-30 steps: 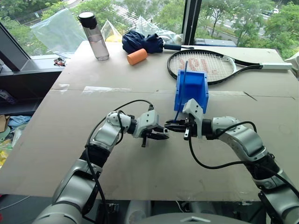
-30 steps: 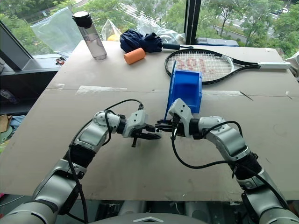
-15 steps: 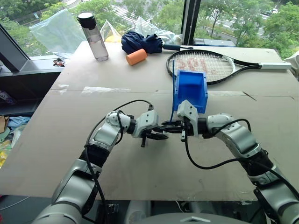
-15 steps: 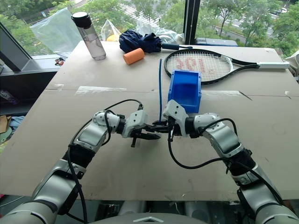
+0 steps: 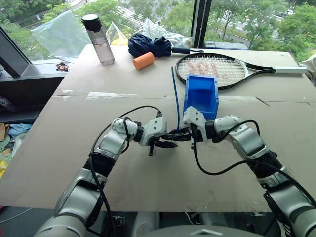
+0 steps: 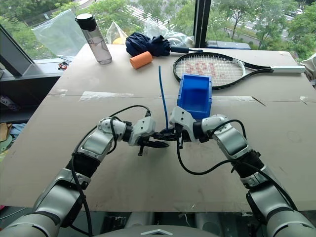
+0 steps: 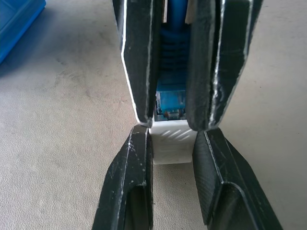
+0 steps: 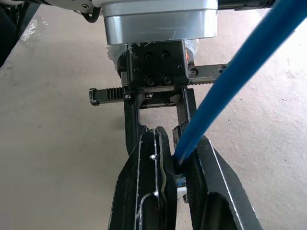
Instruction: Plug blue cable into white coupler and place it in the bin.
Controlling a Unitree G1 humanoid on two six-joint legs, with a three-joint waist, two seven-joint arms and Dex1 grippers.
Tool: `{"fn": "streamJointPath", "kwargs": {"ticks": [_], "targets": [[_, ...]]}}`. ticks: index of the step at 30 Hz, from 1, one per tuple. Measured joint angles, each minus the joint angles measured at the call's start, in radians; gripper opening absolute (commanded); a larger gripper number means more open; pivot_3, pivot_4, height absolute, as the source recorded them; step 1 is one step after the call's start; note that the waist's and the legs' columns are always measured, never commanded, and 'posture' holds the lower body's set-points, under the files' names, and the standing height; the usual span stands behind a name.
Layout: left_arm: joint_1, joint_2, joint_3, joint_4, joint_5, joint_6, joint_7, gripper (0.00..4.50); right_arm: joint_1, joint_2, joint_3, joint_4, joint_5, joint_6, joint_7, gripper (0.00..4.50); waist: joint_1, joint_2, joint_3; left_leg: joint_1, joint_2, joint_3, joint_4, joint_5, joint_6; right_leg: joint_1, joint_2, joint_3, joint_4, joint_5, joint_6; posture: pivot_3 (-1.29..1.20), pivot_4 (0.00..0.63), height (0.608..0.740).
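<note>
Left tool [image 5: 165,143] pinches coupler [image 7: 169,143]; right tool [image 5: 178,134] pinches cable [image 5: 175,96] plug at its socket. Bin [image 5: 201,94] on tabletop [image 5: 74,143]; contents not visible.

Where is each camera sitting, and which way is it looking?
Left eye view: on the head, looking forward and down at the beige table; both arms show, left gripper meeting right gripper.
Right eye view: beside it, same scene, with the boxy bright blue plastic bin.
Left wrist view: on the left wrist, looking along its black fingers clamping the tiny white plastic coupler.
Right wrist view: on the right wrist, looking along its fingers pinching the thin bright blue cable.
Both wrist views share the cable's plug end at the coupler.
</note>
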Motion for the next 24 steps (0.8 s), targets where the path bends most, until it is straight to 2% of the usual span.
{"fn": "streamJointPath", "kwargs": {"ticks": [5, 6, 7, 8, 10, 12, 14, 17, 20, 24], "targets": [[0.033, -0.006, 0.013, -0.031, -0.007, 0.016, 0.03, 0.53, 0.023, 0.009, -0.028, -0.015, -0.005, -0.003, -0.011, 0.0, 0.001, 0.0, -0.002, 0.001, 0.0, 0.0, 0.0, 0.0, 0.0, 0.001, 0.0, 0.0, 0.001, 0.0, 0.0, 0.0, 0.15, 0.74], [0.051, -0.006, 0.024, -0.051, -0.017, 0.034, 0.041, 1.03, 0.036, 0.021, -0.047, -0.021, 0.01, 0.012, -0.025, 0.0, 0.0, 0.0, -0.002, 0.001, 0.0, 0.0, 0.0, 0.0, 0.0, 0.001, 0.0, 0.0, 0.001, 0.0, 0.0, 0.0, 0.15, 0.74], [0.067, -0.007, 0.033, -0.067, -0.027, 0.049, 0.048, 1.03, 0.049, 0.028, -0.058, -0.028, 0.023, 0.028, -0.036, 0.0, 0.0, 0.001, -0.002, 0.0, 0.0, 0.0, 0.0, 0.0, 0.0, 0.0, 0.0, 0.0, 0.001, 0.0, 0.0, 0.0, 0.15, 0.74], [0.093, -0.003, 0.052, -0.105, -0.048, 0.084, 0.063, 1.69, 0.052, 0.036, -0.077, -0.04, 0.049, 0.064, -0.053, 0.0, -0.001, 0.001, -0.001, -0.001, 0.0, 0.0, 0.0, 0.0, 0.0, -0.001, 0.0, 0.0, 0.002, 0.0, 0.0, 0.0, 0.15, 0.74], [0.176, 0.005, 0.125, -0.24, -0.114, 0.157, 0.111, 2.38, 0.064, 0.021, -0.164, -0.079, 0.114, 0.155, -0.086, 0.0, -0.001, 0.001, -0.001, -0.003, 0.001, -0.001, 0.0, 0.0, 0.0, -0.004, -0.001, 0.0, 0.003, 0.0, 0.0, 0.0, 0.15, 0.74], [0.255, 0.025, 0.203, -0.38, -0.187, 0.259, 0.172, 3.67, 0.048, -0.005, -0.286, -0.115, 0.179, 0.255, -0.139, 0.0, 0.0, 0.001, 0.0, -0.004, 0.001, -0.002, 0.0, 0.0, 0.0, -0.005, -0.002, 0.0, 0.004, 0.0, 0.0, 0.0, 0.15, 0.74], [0.319, 0.024, 0.262, -0.483, -0.246, 0.339, 0.228, 4.31, 0.02, -0.018, -0.363, -0.132, 0.245, 0.343, -0.165, 0.0, -0.001, 0.001, 0.0, -0.003, 0.001, -0.004, 0.0, 0.0, 0.0, -0.005, -0.002, 0.0, 0.004, 0.0, 0.0, 0.0, 0.15, 0.74], [0.473, 0.015, 0.385, -0.733, -0.372, 0.493, 0.379, 4.31, -0.131, -0.058, -0.5, -0.093, 0.36, 0.547, -0.219, 0.0, -0.006, 0.002, 0.001, -0.001, 0.001, -0.003, -0.001, 0.0, 0.0, -0.005, -0.002, 0.002, 0.004, 0.0, 0.0, 0.0, 0.15, 0.74], [0.526, 0.006, 0.436, -0.856, -0.429, 0.559, 0.471, 4.31, -0.292, -0.074, -0.517, 0.052, 0.352, 0.617, -0.264, 0.0, -0.006, 0.001, 0.001, 0.001, 0.001, -0.001, -0.002, 0.0, 0.0, -0.004, -0.002, 0.002, 0.005, -0.001, -0.002, 0.0, 0.15, 0.74], [0.528, -0.007, 0.458, -0.95, -0.477, 0.61, 0.577, 4.31, -0.53, -0.045, -0.428, 0.518, 0.205, 0.538, -0.293, 0.0, -0.004, 0.001, 0.001, 0.0, 0.0, 0.003, -0.001, 0.0, 0.0, -0.004, -0.001, 0.003, 0.004, -0.002, -0.004, 0.0, 0.15, 0.74]]}}
